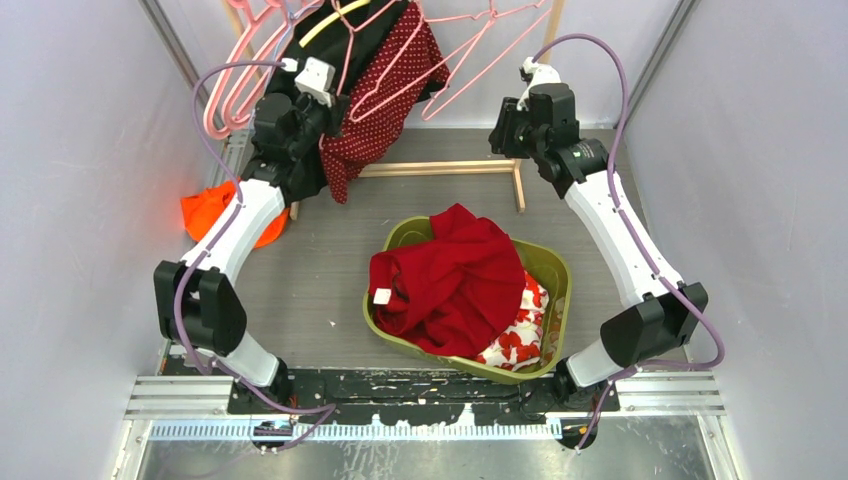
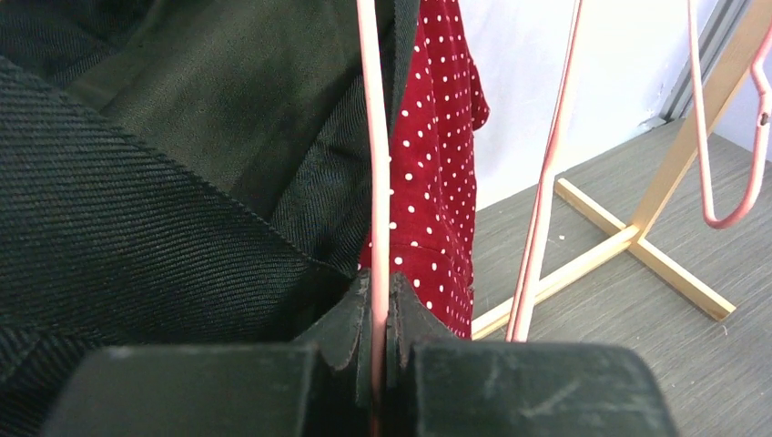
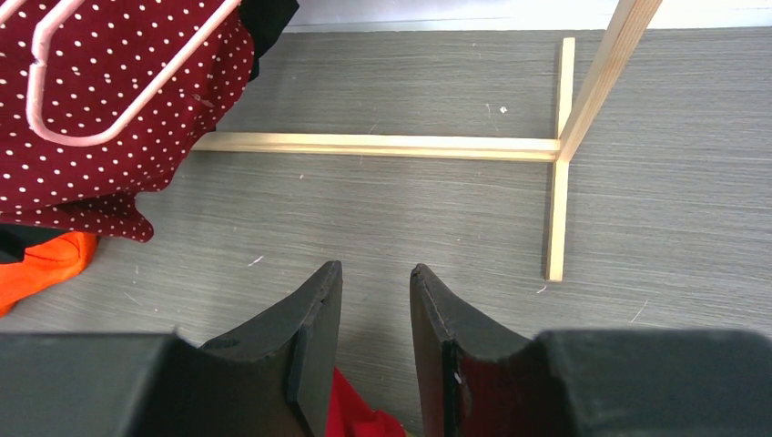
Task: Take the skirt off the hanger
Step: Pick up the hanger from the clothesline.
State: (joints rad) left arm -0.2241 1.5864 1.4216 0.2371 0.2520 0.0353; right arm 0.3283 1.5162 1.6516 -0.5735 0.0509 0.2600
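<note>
**Q:** Where is the skirt?

**A:** The red dotted skirt [image 1: 385, 110] is hanging at the back left of the table [image 1: 330, 270], draped from the pink hanger [image 2: 376, 182]. It is lying against a black garment [image 2: 182, 137] on its left. Its lower edge is dangling just above the foot bar of the wooden rack [image 3: 382, 144].

**Q:** What is gripping the hanger?

**A:** The left gripper [image 2: 380, 291] is clenching the pink wire. Its jaws are pressing together with only the wire between them, and the wire is running straight up between the black cloth and the dotted cloth. Whether the fingers are also touching the fabric, the wrist view is not showing.

**Q:** And the other arm?

**A:** The right gripper [image 3: 375, 291] is hovering over the table in front of the rack, well apart from the skirt. Its jaws are standing partly apart and are holding nothing.

**Q:** What is lying around them?

**A:** A green basket [image 1: 550, 262] is sitting near the front centre. It is holding a red cloth [image 1: 455, 275] on top of a red-and-white floral one [image 1: 520, 335]. An orange cloth [image 1: 205, 210] is lying on the table behind the left arm. More pink hangers are hanging from the rack's top.
</note>
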